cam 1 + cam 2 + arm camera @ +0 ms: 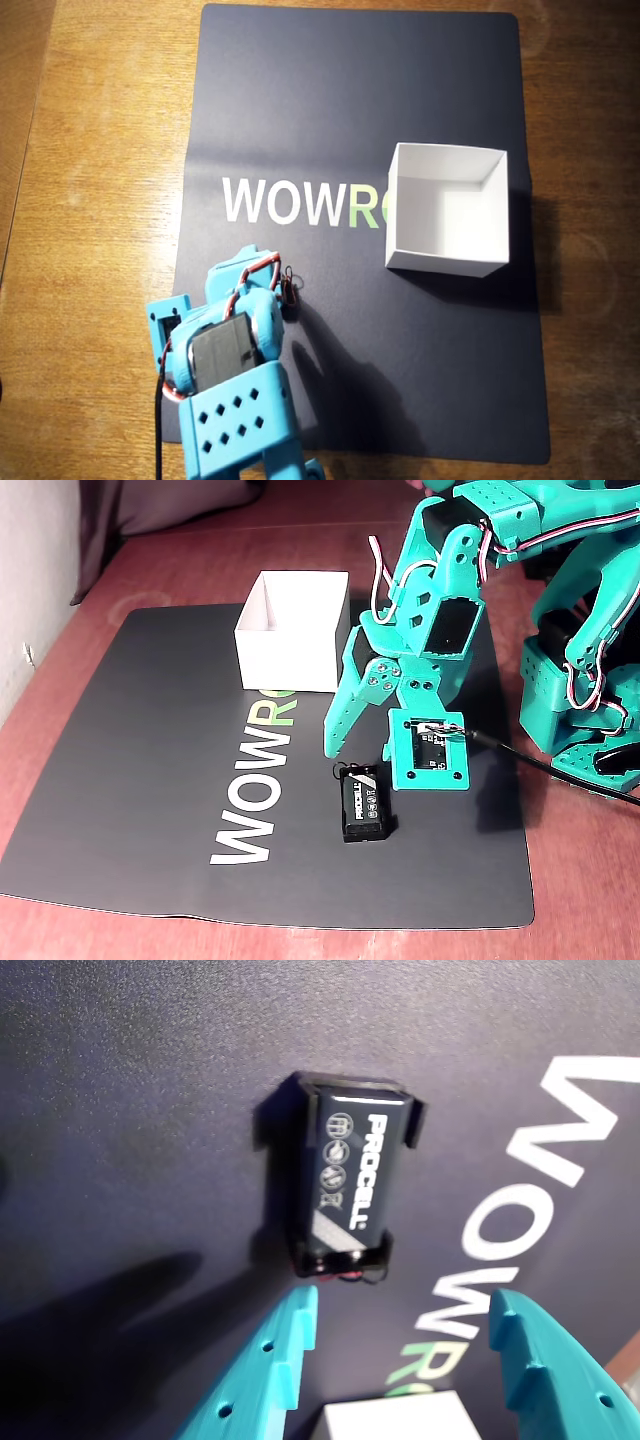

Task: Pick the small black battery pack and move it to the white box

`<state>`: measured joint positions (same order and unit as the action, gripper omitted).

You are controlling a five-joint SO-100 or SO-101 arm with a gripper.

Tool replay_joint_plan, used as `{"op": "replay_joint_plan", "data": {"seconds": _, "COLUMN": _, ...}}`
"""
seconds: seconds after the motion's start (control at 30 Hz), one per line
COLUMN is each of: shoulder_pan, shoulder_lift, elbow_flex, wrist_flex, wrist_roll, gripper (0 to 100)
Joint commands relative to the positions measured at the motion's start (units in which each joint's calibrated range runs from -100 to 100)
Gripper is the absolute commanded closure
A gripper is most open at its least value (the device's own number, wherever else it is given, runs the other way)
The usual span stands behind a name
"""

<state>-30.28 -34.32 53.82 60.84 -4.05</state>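
The small black battery pack (345, 1175) lies flat on the dark mat, label "PROCELL" up, with red wires at one end. It also shows in the fixed view (363, 802), next to the white letters "WOW". My teal gripper (402, 1300) is open, its two fingers apart just short of the pack and not touching it. In the fixed view the gripper (340, 755) hangs a little above the pack. In the overhead view my arm (235, 350) hides most of the pack; only its wired end (291, 291) shows. The white box (447, 208) stands open and empty.
The dark mat (400, 380) lies on a wooden table (90, 200). The white box (290, 630) stands on the mat beyond the pack in the fixed view. A black cable (560, 775) runs from the wrist camera to the right. The arm's teal base (580, 690) stands at the right.
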Motion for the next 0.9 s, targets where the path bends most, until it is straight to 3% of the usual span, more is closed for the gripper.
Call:
{"op": "replay_joint_plan", "data": {"seconds": 0.0, "shoulder_pan": 0.43, "shoulder_lift": -0.09, "elbow_flex": -1.8, "wrist_flex": 0.6, "wrist_roll": 0.05, "gripper": 80}}
{"op": "replay_joint_plan", "data": {"seconds": 0.13, "shoulder_pan": -0.04, "shoulder_lift": 0.08, "elbow_flex": -1.35, "wrist_flex": 0.6, "wrist_roll": 0.05, "gripper": 79}}
{"op": "replay_joint_plan", "data": {"seconds": 0.33, "shoulder_pan": 0.55, "shoulder_lift": -0.01, "elbow_flex": 1.92, "wrist_flex": 0.42, "wrist_roll": -0.22, "gripper": 66}}
{"op": "replay_joint_plan", "data": {"seconds": 0.87, "shoulder_pan": 0.78, "shoulder_lift": 4.99, "elbow_flex": 0.01, "wrist_flex": -0.19, "wrist_roll": -0.27, "gripper": 66}}
